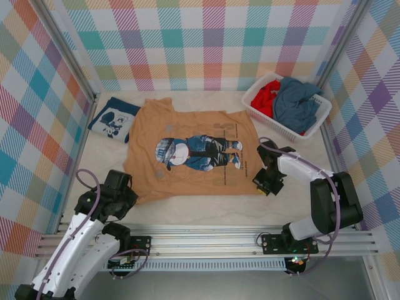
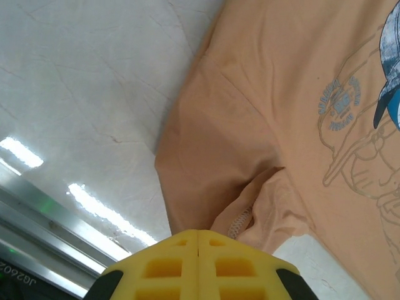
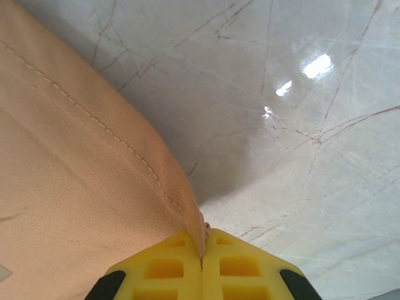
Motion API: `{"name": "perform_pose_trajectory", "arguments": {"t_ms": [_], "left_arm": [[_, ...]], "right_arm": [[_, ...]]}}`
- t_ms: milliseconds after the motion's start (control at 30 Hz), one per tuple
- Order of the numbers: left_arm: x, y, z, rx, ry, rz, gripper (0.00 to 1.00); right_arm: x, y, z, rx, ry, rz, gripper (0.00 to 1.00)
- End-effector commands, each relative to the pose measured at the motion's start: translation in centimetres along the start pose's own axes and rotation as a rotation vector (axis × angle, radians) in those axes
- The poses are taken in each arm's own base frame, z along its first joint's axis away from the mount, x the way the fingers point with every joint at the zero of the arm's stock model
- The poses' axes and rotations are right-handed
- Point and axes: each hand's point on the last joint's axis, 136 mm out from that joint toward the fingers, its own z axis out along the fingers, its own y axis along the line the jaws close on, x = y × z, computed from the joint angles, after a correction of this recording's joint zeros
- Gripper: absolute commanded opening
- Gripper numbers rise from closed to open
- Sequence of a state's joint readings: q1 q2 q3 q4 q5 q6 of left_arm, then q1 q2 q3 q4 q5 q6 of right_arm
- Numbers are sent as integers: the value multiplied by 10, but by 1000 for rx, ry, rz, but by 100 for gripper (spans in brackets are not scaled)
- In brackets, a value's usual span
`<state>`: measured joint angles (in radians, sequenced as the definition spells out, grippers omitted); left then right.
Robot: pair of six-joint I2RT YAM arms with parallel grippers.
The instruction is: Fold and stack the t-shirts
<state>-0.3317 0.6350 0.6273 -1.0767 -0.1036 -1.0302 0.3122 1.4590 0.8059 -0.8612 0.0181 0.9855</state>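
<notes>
Your tan t-shirt (image 1: 187, 150) lies spread print-up across the middle of the desk (image 1: 206, 209). Your right fingers (image 3: 244, 265) are pressed together on its near right corner, and the stitched hem runs into the seam between them. Your left fingers (image 2: 169, 265) are closed tight at the near left corner. A bunched fold of tan cloth sits right against their tips, but you cannot tell whether any is nipped. The navy t-shirt (image 1: 114, 119) lies folded at the far left, apart from both.

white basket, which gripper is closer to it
Right. The right gripper pinches the tan shirt just in front of the basket; the left gripper is across the table.
</notes>
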Motion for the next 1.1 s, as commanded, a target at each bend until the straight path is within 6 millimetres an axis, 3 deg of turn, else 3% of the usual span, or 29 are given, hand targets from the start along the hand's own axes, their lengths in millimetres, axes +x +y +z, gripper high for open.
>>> {"name": "perform_pose_trajectory", "arguments": {"t_ms": [0,333,567,800,1067], "left_arm": [[-18,-29,-11,62,-62,72,0],[-66,-96,-22,57,-180,245,0],[-84,-121,-10,11,-200,354,0],[-99,-132,5,-21,-223,374,0],[-117,-157,10,16,-252,418,0]], "right_arm": [[1,1,-8,2,-3,-21,0],[-21,28,-35,-22,-57,-57,0],[-35,37,-40,-26,-72,-44,0],[-46,48,-43,-35,-76,-48,0],[-55,54,-45,-46,-75,-45,0]]}}
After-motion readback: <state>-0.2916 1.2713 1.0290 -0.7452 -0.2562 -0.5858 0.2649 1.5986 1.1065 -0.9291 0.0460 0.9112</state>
